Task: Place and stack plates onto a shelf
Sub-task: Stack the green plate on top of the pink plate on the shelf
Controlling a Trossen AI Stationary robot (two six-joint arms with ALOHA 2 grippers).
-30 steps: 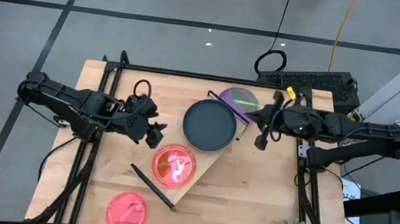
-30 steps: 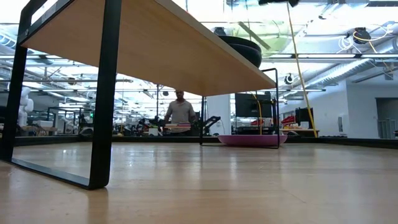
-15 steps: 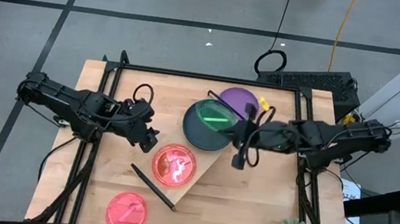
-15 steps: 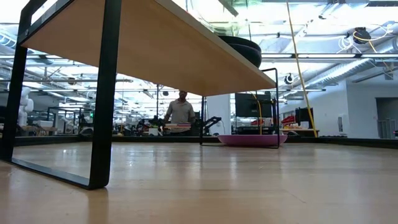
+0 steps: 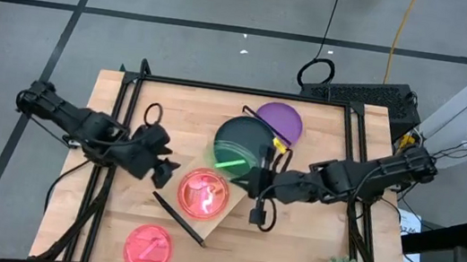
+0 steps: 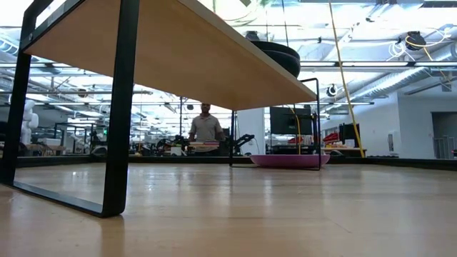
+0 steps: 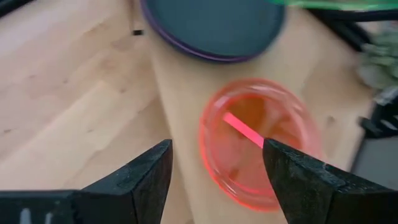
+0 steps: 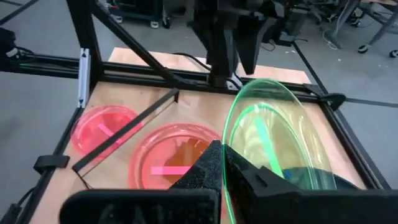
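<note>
2 arms reach in over your desk (image 5: 290, 247). Your right pincer (image 5: 253, 186), its arm stretched high toward the middle, is clamped on the rim of a lime-green plate (image 5: 235, 156) (image 8: 277, 143), held tilted on edge above the dark teal plate (image 5: 246, 137) on the shelf (image 5: 233, 205). The shelf's long axis runs diagonally across the desk. Your left pincer (image 5: 162, 169) hangs spread and empty just beside the pink plate (image 5: 202, 192) (image 7: 258, 143) lying flat on the shelf.
</note>
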